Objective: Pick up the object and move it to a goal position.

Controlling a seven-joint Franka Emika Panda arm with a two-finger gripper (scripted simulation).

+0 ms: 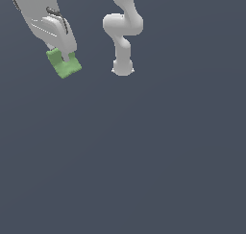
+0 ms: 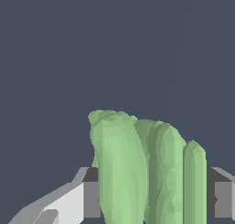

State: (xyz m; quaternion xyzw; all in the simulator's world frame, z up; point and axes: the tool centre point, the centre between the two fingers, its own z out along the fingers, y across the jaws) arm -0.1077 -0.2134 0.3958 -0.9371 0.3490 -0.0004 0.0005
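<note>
The object (image 1: 64,65) is a small light-green blocky piece with a stepped shape, seen at the upper part of the exterior view's left. My white gripper (image 1: 64,59) comes down on it from above and is shut on it. In the wrist view the object (image 2: 147,172) fills the space between my two fingers (image 2: 92,195), its ridged surface rising toward the camera. The object appears lifted off the dark floor, though no shadow confirms the height.
The arm's white base and links (image 1: 123,34) stand at the top middle of the exterior view. The surroundings are a plain dark grey-blue surface (image 1: 144,156) with no other objects or goal marker visible.
</note>
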